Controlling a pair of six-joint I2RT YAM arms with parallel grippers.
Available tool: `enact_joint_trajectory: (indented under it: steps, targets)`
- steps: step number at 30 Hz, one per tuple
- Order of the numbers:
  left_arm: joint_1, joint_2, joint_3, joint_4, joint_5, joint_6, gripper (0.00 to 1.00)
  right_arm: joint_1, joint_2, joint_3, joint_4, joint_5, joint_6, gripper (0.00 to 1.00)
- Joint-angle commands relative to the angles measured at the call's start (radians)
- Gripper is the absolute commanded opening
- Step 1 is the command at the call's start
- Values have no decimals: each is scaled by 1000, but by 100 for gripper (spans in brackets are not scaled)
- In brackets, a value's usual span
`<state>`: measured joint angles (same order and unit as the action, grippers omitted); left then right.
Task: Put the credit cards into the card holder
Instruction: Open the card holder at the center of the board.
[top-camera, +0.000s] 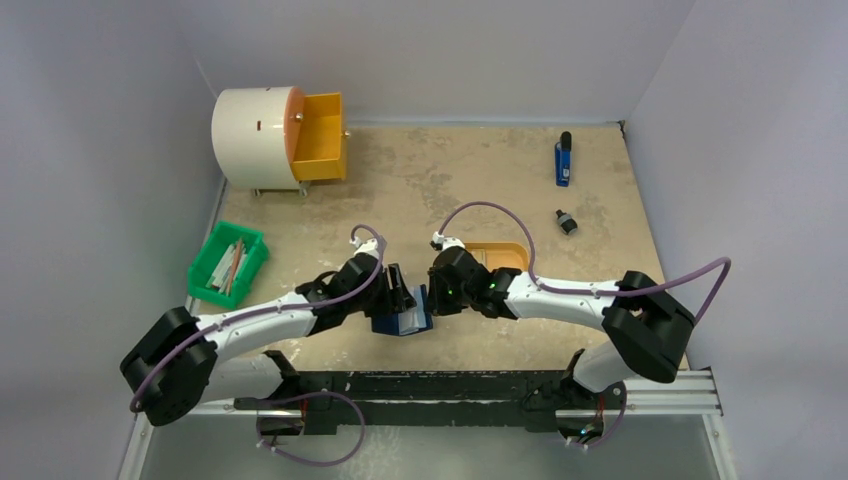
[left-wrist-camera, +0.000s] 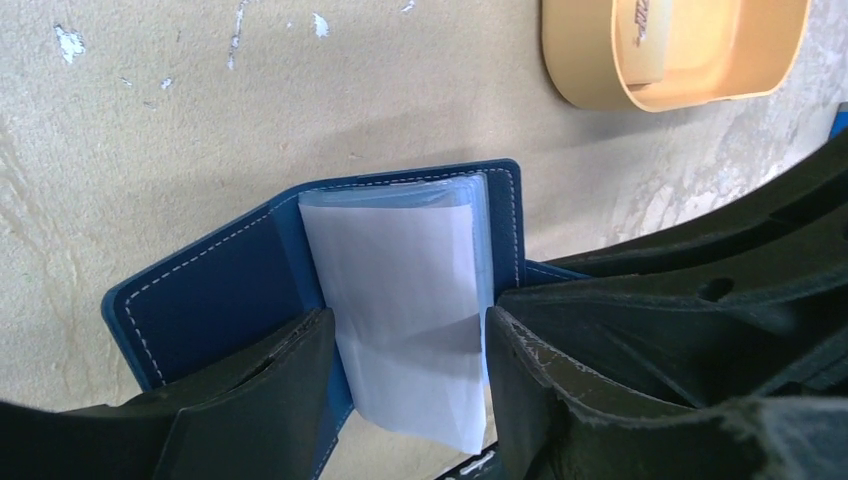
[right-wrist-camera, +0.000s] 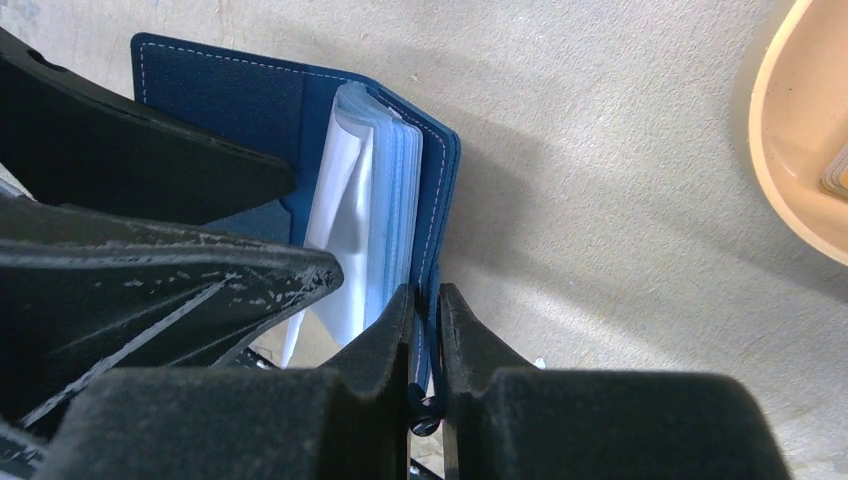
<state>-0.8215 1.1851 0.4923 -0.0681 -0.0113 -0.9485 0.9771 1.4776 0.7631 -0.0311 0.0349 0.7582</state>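
Step in hand, by my reading: spreading the holder for loading. My left gripper (left-wrist-camera: 410, 318) straddles the bundle of clear plastic sleeves (left-wrist-camera: 400, 270) inside the small navy-blue folding card holder (left-wrist-camera: 215, 300). The jaws stand moderately apart with the bundle filling the gap; I cannot tell whether they pinch it. The holder lies open at 6 o'clock on the table, between my wrists. My right gripper (right-wrist-camera: 427, 297) is clamped nearly closed on the holder's right cover edge. The pale tan credit cards (left-wrist-camera: 645, 40) lie apart from it in the shallow orange oval plastic tray (left-wrist-camera: 590, 92), about 1 o'clock from the holder; only one card end shows clearly. No card loaded that I can see.

Next move, judged: one hand lets go, fetches a card from the tray and slides it edge-first into a sleeve mouth while the other holds the covers apart.

Surface: mottled beige tabletop (top-camera: 450, 190), white scuffs. Green plastic bin of sticks (top-camera: 228, 265) at 9 o'clock, white drum with orange drawer (top-camera: 275, 135) at 11, blue pen-like object (top-camera: 563, 160) at 1. Walls plain pale grey.
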Motion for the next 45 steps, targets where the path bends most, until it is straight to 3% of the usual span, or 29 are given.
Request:
enact_joint_trajectory:
  steps: [1,9,16,25,35,45]
  targets:
    - [-8,17,-10,32,-37,25,55,7,-35,41,26,7,-20,0]
    - [-10,41,-20,19,-74,35,53,8,-35,49,22,6,-28,0]
    - [-9,7,-23,20,-83,28,63,8,-34,55,16,7,-33,0]
    - [-8,13,-18,18,-82,33,65,11,-26,60,14,7,-36,0]
    - [-9,23,-35,-6,-125,36,47,11,-30,49,17,16,-27,0]
    - [-8,35,-43,-44,-180,40,17,11,-32,34,-24,55,-1,0]
